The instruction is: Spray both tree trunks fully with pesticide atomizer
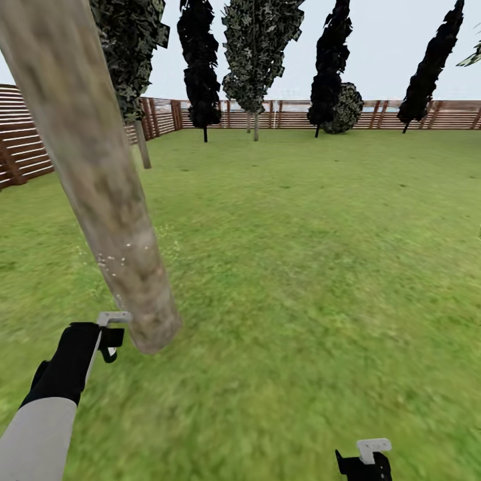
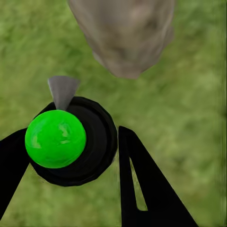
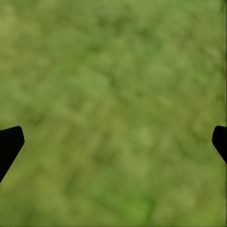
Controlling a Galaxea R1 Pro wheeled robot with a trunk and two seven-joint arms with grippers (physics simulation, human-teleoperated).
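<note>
Head view: left end effector (image 1: 113,334) grips the atomizer (image 2: 71,142) beside the trunk (image 1: 100,187); spraying is underway, next sweeping upward.

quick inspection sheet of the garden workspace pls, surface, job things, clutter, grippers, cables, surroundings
surface: blurry green grass floor.
job's things: pesticide atomizer held between the left gripper's fingers, its grey nozzle toward the base of the tree trunk; small pale specks on the bark low down.
clutter: nothing seen.
grippers: left gripper closed on the atomizer beside the trunk base; right gripper open over bare grass.
cables: nothing seen.
surroundings: brown slat fence, dark trees along it.
</note>
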